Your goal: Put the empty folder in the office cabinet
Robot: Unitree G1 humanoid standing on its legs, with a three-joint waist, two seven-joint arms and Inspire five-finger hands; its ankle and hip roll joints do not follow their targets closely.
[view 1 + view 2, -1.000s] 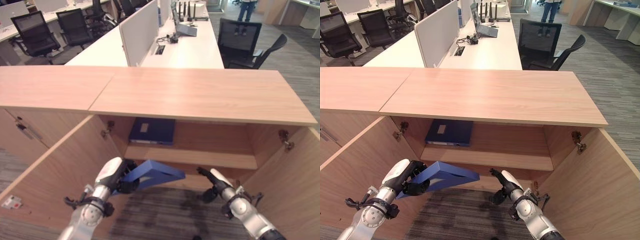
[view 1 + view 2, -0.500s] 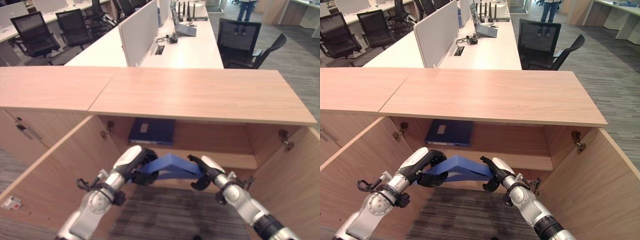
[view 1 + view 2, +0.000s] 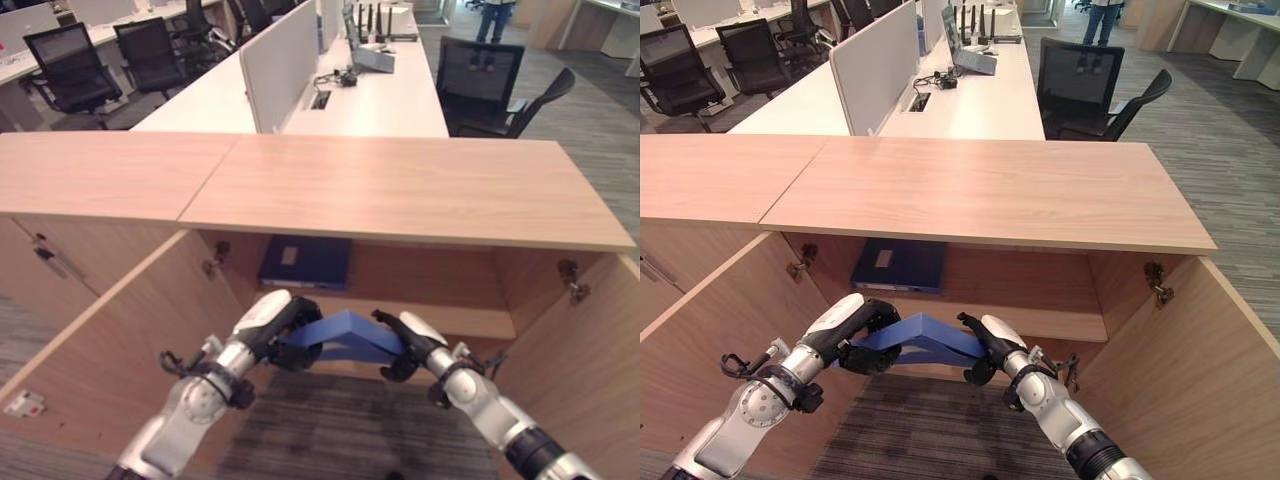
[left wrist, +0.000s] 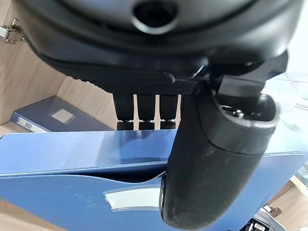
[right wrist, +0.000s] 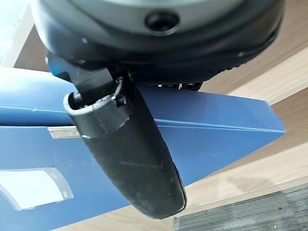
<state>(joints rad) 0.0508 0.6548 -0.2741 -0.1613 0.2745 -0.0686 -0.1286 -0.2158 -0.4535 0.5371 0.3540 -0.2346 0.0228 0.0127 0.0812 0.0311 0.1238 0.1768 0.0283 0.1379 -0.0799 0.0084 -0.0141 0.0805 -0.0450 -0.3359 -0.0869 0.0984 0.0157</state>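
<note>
Mid-task: blue folder (image 3: 923,337) held in front of the open cabinet (image 3: 970,205), not yet inside. Left hand (image 3: 862,325) clamps one end, right hand (image 3: 985,342) still open around the other. Remaining: slide onto shelf (image 3: 1040,318), release.

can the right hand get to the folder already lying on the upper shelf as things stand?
Probably not: the right hand is open around one end of the blue folder, which spans the cabinet opening in front of the shelved folder.

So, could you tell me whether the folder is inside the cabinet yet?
Not yet: only the left hand holds the folder before the cabinet.
</note>
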